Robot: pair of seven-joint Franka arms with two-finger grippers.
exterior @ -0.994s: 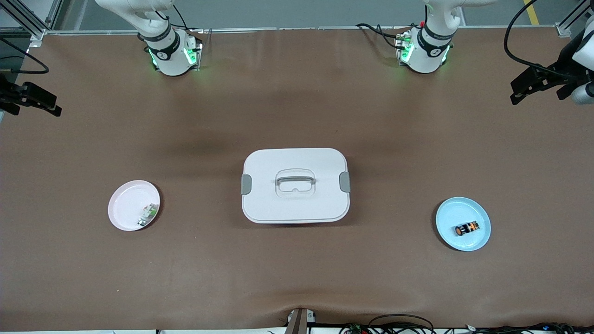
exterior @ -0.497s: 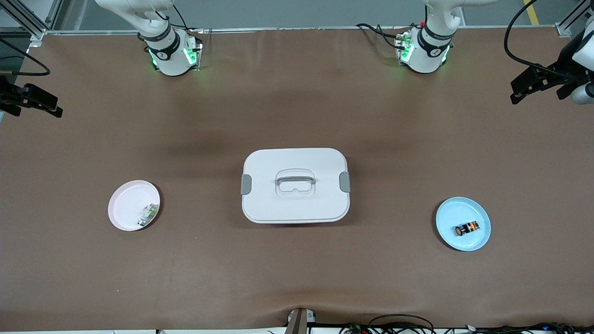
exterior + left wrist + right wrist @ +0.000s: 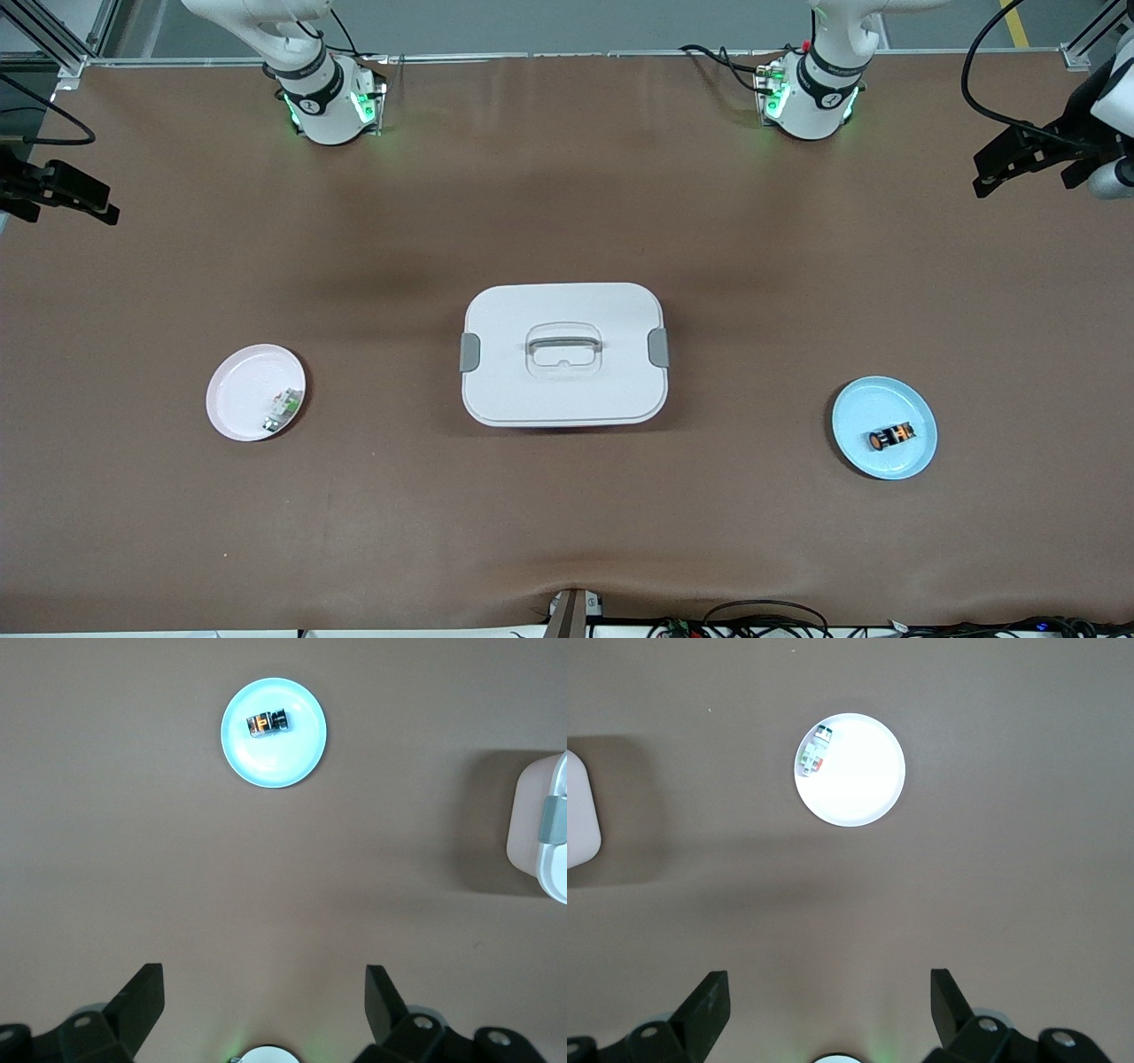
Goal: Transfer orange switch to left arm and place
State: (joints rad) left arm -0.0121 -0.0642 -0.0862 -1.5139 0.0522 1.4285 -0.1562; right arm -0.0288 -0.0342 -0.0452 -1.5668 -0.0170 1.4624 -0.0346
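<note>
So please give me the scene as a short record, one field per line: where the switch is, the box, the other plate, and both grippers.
switch: orange switch lies on its side on the blue plate, toward the left arm's end of the table
box: white box, lid on, mid-table between the two plates
other plate: pink plate holds a small white-and-green part, toward the right arm's end
left gripper: open, empty, high over bare table
right gripper: open, empty, high over bare table
task state: switch not yet picked up
</note>
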